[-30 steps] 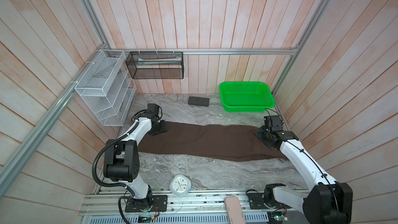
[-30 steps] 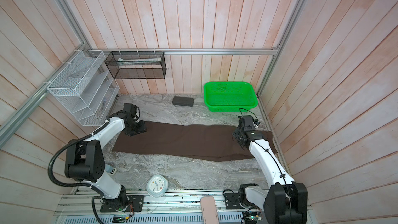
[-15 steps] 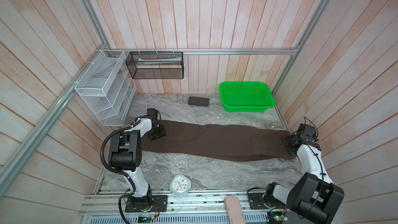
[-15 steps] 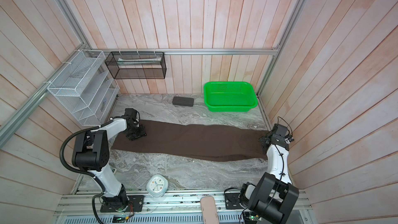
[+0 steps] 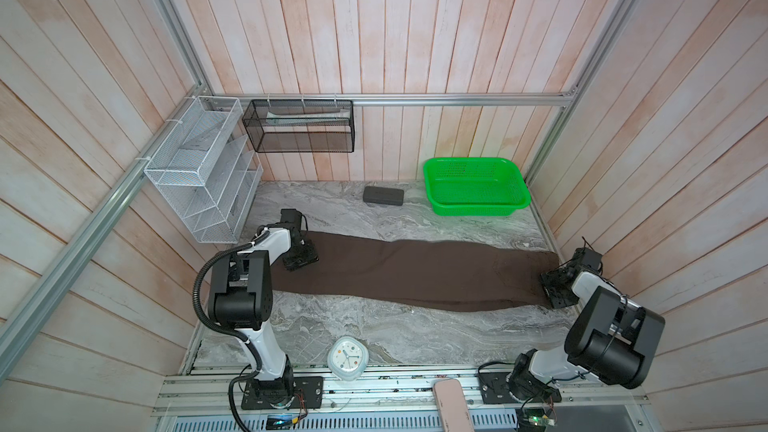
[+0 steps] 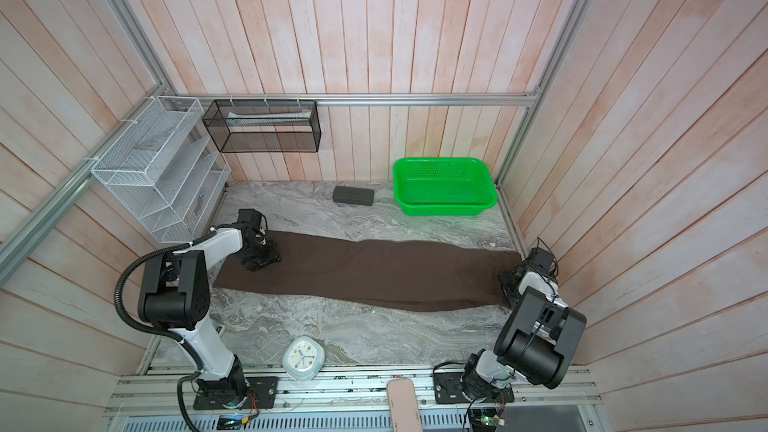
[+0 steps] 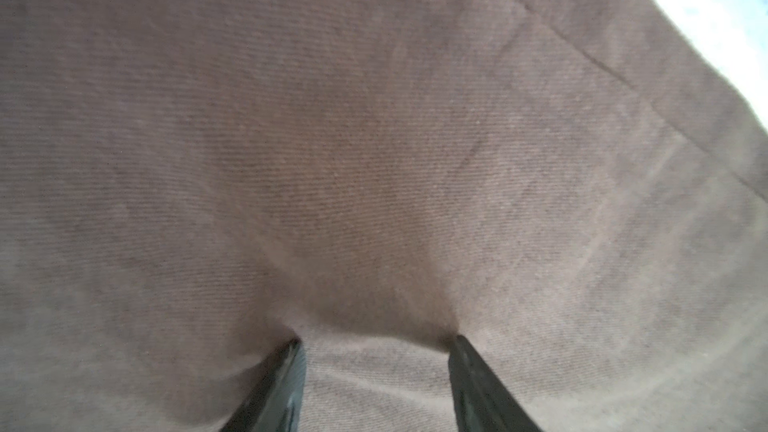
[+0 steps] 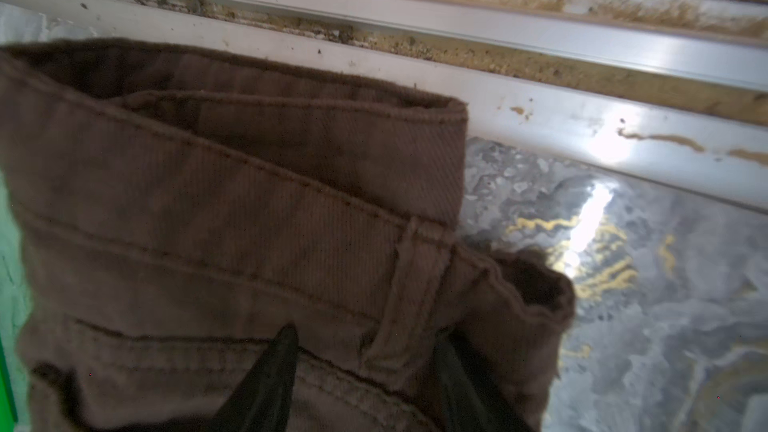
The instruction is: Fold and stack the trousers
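We are looking at the trousers, which are lying flat across the middle of the surface, stretching lengthwise from its left side to its right edge in both top views.

The left pincer is pressing down on the far left part of the leg end. In the left wrist view its jaws are standing moderately wide, and its fingertips are dimpling the brown cloth with no fold pinched between them.

The right pincer is resting at the right end on the waistband. In the right wrist view its jaws are also standing apart, straddling a belt loop and touching the cloth without clamping it.

The green basket is sitting in the far right corner, well apart from the trousers. The dark grey case is lying just to its left. A white clock is lying at the near edge.
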